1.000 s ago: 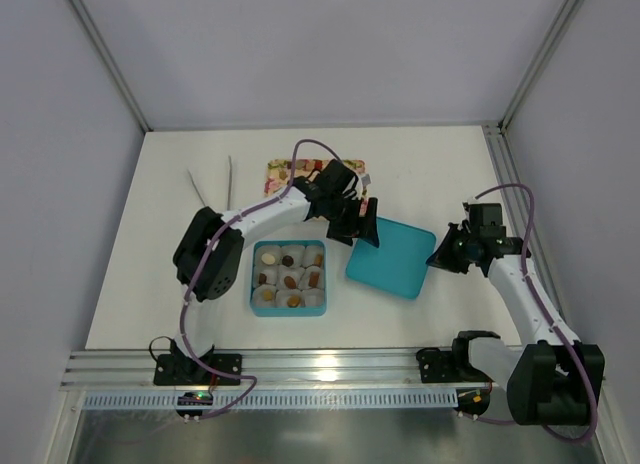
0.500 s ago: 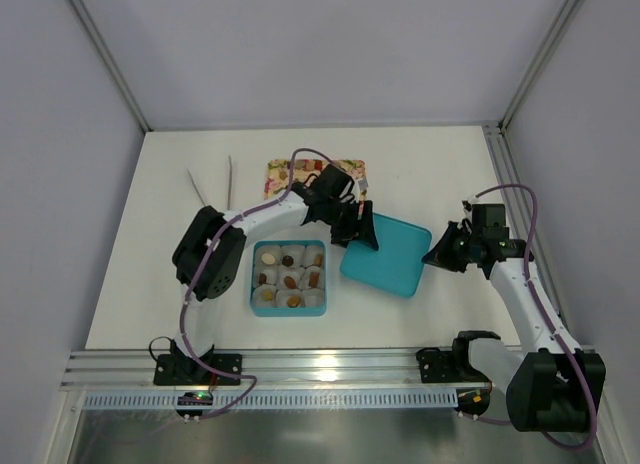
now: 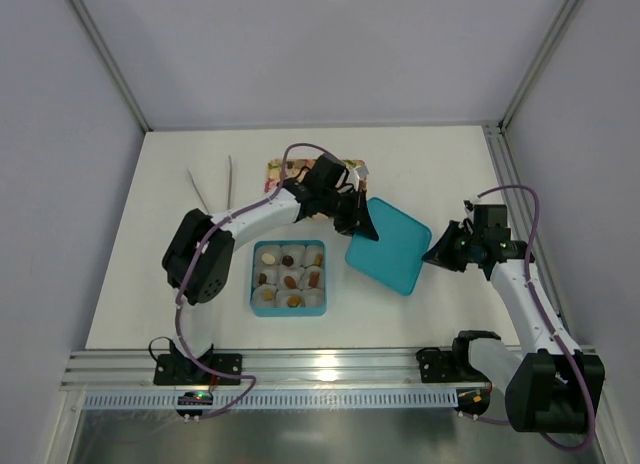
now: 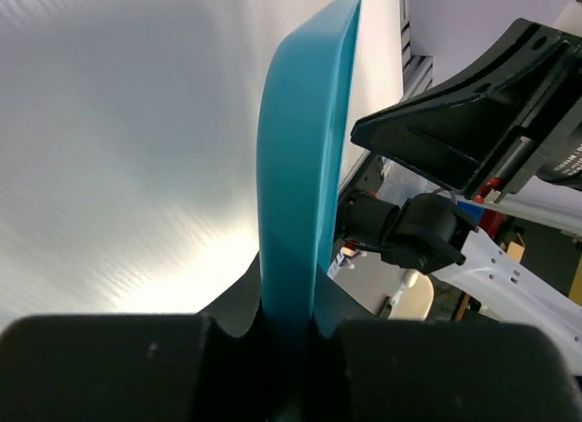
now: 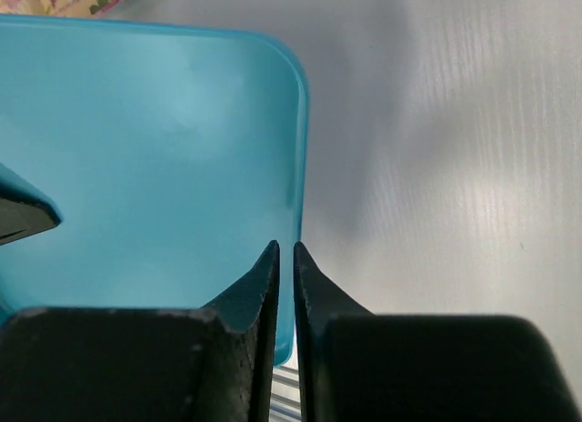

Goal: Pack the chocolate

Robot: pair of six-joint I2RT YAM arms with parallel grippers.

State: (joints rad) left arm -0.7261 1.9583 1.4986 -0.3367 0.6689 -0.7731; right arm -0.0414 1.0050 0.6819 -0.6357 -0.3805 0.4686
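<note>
The chocolate (image 3: 289,280) sits as brown and tan pieces in pale paper cups inside a teal box (image 3: 253,284) in front of the left arm. A teal lid (image 3: 390,249) hangs tilted to the right of the box, held between both arms. My left gripper (image 3: 358,222) is shut on the lid's left rim; in the left wrist view the rim (image 4: 300,167) stands clamped between the jaws of that gripper (image 4: 289,304). My right gripper (image 3: 440,254) pinches the right rim, and the lid (image 5: 155,149) fills the left half of the right wrist view ahead of this gripper (image 5: 285,254).
A pink floral tray (image 3: 275,168) lies behind the box, mostly hidden under the left arm. Metal tongs (image 3: 212,184) lie at the back left. An aluminium rail (image 3: 330,369) runs along the near table edge.
The left gripper has shut on the lid's left rim. The lid has shifted slightly away and tilted more. The right gripper's jaws have eased slightly.
</note>
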